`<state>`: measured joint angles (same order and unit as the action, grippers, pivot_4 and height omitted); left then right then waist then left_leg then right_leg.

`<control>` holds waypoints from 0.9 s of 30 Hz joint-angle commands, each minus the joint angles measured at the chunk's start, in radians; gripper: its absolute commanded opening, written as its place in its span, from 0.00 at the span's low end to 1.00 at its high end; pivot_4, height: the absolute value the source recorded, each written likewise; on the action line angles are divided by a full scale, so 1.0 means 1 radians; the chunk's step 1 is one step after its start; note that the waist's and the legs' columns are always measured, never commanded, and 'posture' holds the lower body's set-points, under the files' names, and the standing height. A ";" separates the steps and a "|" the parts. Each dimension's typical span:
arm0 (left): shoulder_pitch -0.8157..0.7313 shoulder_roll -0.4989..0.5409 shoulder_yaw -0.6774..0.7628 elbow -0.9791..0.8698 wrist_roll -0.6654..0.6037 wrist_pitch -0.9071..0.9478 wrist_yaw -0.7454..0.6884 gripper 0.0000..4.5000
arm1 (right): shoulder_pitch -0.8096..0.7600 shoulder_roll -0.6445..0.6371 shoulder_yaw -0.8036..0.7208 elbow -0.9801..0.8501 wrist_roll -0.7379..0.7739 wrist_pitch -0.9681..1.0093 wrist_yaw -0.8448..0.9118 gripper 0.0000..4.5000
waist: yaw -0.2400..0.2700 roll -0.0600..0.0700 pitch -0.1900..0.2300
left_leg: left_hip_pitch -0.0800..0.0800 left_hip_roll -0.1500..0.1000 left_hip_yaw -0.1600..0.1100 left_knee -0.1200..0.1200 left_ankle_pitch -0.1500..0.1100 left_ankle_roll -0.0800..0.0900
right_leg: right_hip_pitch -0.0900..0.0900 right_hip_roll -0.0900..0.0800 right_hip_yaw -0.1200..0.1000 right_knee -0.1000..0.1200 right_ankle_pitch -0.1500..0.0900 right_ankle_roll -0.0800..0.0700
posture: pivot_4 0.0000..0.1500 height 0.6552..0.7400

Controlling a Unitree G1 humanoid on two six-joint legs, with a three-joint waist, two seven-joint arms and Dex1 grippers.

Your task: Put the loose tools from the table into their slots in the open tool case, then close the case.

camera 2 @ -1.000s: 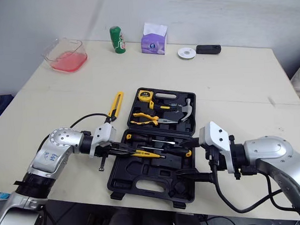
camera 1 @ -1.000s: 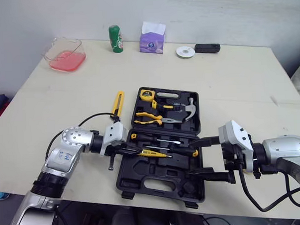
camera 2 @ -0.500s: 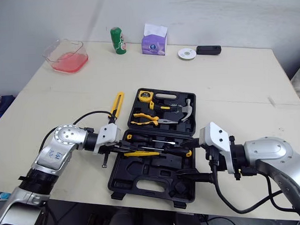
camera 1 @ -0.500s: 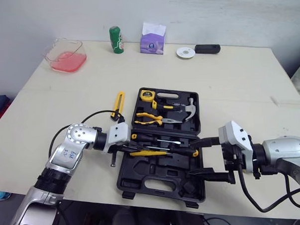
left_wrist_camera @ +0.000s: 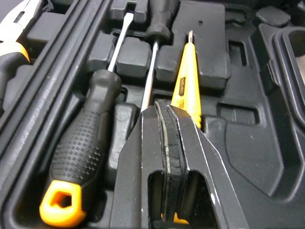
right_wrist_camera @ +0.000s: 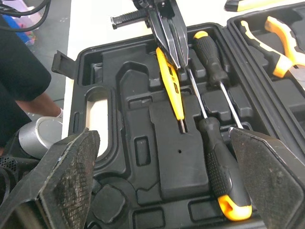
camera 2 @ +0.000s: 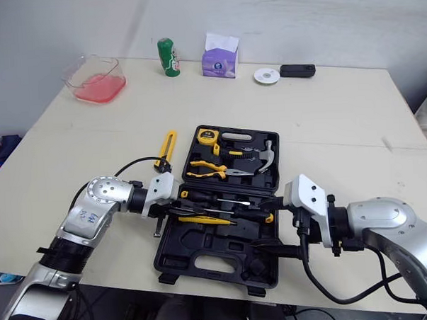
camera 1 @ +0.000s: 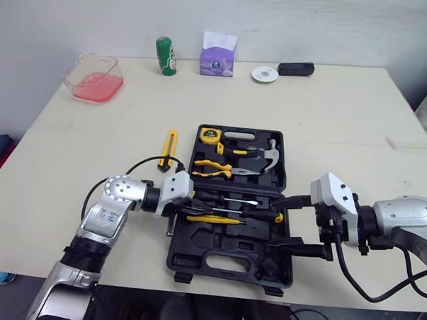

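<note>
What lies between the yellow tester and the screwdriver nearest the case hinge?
A second screwdriver; its bare shaft runs between the yellow tester and the hinge-side screwdriver, seen in the left wrist view.

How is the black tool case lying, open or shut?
Open: the tool case lies flat, both halves spread, with its hammer and pliers showing inside.

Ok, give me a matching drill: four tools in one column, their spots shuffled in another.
Tools:
1 tape measure
2 hammer
3 yellow knife
4 yellow tester

Spots:
A on the table, left of the case
B case, far right corner
C in the case's near half, by the left gripper
D case, far left corner

Pairs: 1-D, 2-B, 3-A, 4-C
</note>
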<state>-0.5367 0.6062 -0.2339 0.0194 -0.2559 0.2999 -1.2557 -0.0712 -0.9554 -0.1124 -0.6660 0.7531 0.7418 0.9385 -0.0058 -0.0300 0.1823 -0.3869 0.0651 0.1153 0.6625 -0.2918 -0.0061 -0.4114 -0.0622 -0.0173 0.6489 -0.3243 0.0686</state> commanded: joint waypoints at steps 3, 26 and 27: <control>-0.014 0.026 0.004 -0.062 -0.017 0.037 -0.016 0.01 | 0.004 0.003 -0.006 -0.039 0.003 -0.016 -0.003 1.00 | 0.001 0.000 0.000 | 0.000 0.000 0.000 0.000 0.000 0.000 | 0.000 0.000 0.000 0.000 0.000 0.000 | 1.00 0.82; 0.014 0.036 -0.108 -0.042 0.107 0.031 0.024 0.01 | 0.018 0.001 0.004 -0.048 -0.014 -0.015 -0.021 1.00 | 0.003 0.000 0.000 | 0.000 -0.001 0.000 0.001 0.000 0.000 | 0.000 0.000 0.000 0.000 0.000 0.000 | 1.00 0.82; 0.021 0.042 -0.116 -0.046 0.118 0.038 0.029 0.01 | 0.019 -0.001 0.005 -0.049 -0.017 -0.016 -0.021 1.00 | 0.003 0.000 0.000 | 0.000 -0.001 0.000 0.001 0.000 0.000 | 0.000 -0.001 0.000 0.000 0.000 0.000 | 1.00 0.82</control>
<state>-0.5388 0.6347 -0.3172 -0.0265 -0.1880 0.3271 -1.2379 -0.0536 -0.9527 -0.1073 -0.6801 0.7434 0.7418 0.9174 -0.0032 -0.0297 0.1824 -0.3866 0.0645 0.1152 0.6630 -0.2918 -0.0061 -0.4109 -0.0628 -0.0169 0.6491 -0.3243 0.0687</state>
